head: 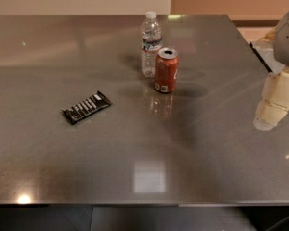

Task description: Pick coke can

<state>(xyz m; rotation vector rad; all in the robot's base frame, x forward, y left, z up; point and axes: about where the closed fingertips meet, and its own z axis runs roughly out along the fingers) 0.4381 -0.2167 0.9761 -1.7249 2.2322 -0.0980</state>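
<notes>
The coke can point(166, 70) stands upright on the steel table point(135, 143), toward the back middle. It is red-orange with a silver top and a white patch near its base. A clear water bottle point(150, 44) with a white cap stands just behind and left of it, close by. My gripper point(274, 105) is at the right edge of the view, pale and blocky, well to the right of the can and nearer the front. It holds nothing that I can see.
A black snack bar wrapper point(86, 107) lies flat on the table left of the can. The table's right edge runs near my gripper. A pale wall stands behind the table.
</notes>
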